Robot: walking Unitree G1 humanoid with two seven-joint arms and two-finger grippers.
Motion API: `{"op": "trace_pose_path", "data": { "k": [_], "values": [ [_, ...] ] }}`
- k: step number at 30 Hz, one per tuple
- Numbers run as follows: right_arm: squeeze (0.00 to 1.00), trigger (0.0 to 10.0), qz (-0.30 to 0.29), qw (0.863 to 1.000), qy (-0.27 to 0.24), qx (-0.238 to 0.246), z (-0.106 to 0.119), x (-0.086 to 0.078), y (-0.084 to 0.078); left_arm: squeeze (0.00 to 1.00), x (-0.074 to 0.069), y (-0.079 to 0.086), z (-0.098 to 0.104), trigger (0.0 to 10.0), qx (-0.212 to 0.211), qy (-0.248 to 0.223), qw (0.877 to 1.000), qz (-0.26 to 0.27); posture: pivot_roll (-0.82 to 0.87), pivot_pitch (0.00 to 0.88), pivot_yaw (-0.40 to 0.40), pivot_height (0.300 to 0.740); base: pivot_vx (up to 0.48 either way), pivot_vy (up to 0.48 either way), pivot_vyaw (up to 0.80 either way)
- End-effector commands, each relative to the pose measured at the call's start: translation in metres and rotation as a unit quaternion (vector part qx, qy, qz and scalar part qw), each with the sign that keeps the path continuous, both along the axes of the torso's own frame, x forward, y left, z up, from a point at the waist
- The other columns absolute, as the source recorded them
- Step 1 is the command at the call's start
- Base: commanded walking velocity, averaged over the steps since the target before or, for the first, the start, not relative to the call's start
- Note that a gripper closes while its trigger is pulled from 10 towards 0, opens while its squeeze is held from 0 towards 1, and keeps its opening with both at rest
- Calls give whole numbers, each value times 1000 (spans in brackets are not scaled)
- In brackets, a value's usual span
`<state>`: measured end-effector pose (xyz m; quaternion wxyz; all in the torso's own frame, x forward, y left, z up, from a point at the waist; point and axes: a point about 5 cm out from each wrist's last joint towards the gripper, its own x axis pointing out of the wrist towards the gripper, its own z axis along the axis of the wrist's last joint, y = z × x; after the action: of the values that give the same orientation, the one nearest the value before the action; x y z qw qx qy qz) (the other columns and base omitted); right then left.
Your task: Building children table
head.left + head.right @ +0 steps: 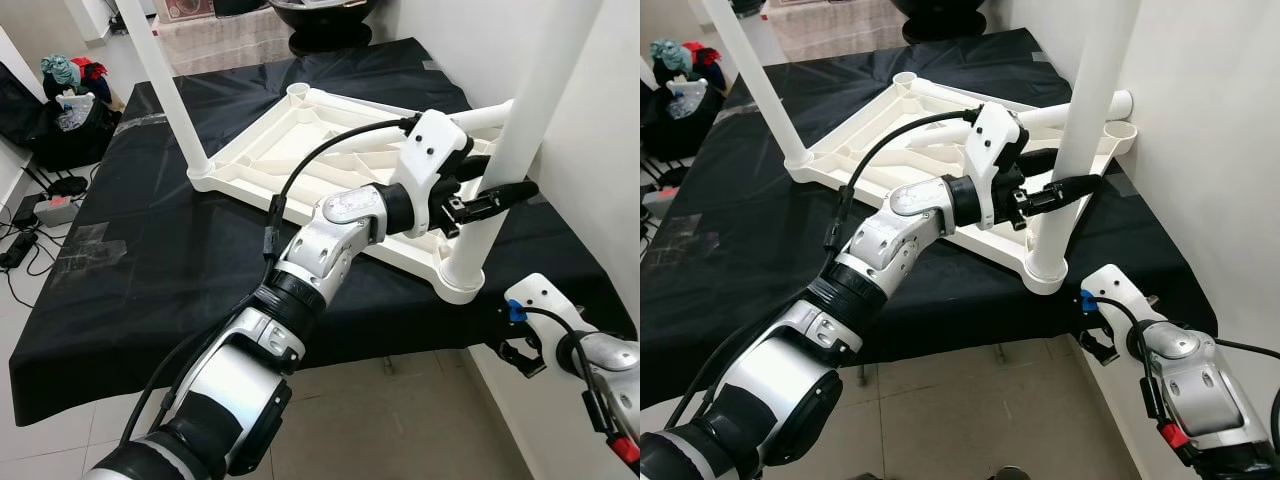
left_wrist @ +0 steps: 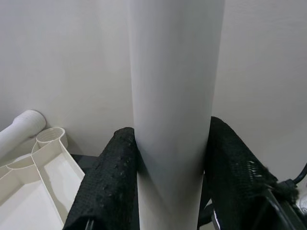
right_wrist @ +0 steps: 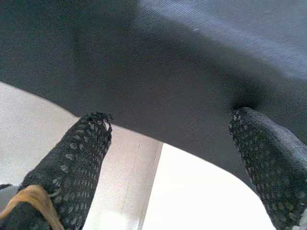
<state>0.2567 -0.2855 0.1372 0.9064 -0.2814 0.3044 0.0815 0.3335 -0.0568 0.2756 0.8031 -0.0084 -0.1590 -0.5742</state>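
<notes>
The white tabletop (image 1: 330, 160) lies upside down on the black-covered surface (image 1: 150, 260), 2 white legs standing in its corner sockets. The left end effector (image 2: 170, 191) is clamped around the near right leg (image 1: 505, 150), a black finger pressed to each side. The right end effector (image 3: 172, 143) hangs spread apart, holding nothing, just below the black cloth's near edge.

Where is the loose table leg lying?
The loose leg lies on the upturned tabletop, by the wall, behind the upright leg the left gripper holds.
</notes>
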Motion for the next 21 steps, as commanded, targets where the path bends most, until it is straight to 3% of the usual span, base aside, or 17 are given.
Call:
{"op": "trace_pose_path", "data": {
  "k": [1, 8, 9, 12, 13, 16, 18, 20, 21],
  "values": [
    [0, 10000, 4, 1000, 0, 7, -2, -1, 5, 0, -5, -9, -13, 0, -14, 29, 999, -12, -180, 142, 65, 740, 0, 0, 0],
    [0, 10000, 4, 1000, -9, 6, 2, 3, 3, 0, 1, 20, -7, 0, -47, 27, 997, 46, -170, 130, 61, 740, 0, 0, 0],
    [0, 10000, 3, 1000, -14, 4, 6, 6, 0, 0, -1, 40, -4, 0, -70, 28, 994, 79, -156, 123, 52, 740, 0, 0, 0],
    [0, 10000, 2, 1000, -15, 4, 7, 7, -2, 0, -3, 50, -4, 0, -79, 29, 992, 95, -148, 119, 48, 740, 0, 0, 0],
    [0, 10000, 2, 1000, -17, 3, 8, 8, -3, 0, -8, 67, -5, 0, -94, 37, 988, 118, -136, 114, 42, 740, 0, 0, 0],
    [0, 10000, 4, 1000, -17, 3, 8, 10, -4, 0, -13, 80, -8, 0, -100, 44, 985, 133, -128, 110, 37, 740, 0, 0, 0],
    [0, 10000, 6, 1000, -19, 2, 9, 13, -5, 0, -23, 101, -15, 0, -105, 56, 981, 156, -116, 105, 29, 740, 0, 0, 0],
    [0, 10000, 6, 1000, -19, 2, 9, 13, -5, 0, -23, 101, -15, 0, -105, 56, 981, 156, -116, 105, 29, 740, 0, 0, 0],
    [0, 10000, 8, 1000, -20, 2, 10, 15, -5, 0, -29, 116, -21, 314, -103, 61, 977, 178, -106, 100, 21, 740, 0, 0, 0]
  ]
}}
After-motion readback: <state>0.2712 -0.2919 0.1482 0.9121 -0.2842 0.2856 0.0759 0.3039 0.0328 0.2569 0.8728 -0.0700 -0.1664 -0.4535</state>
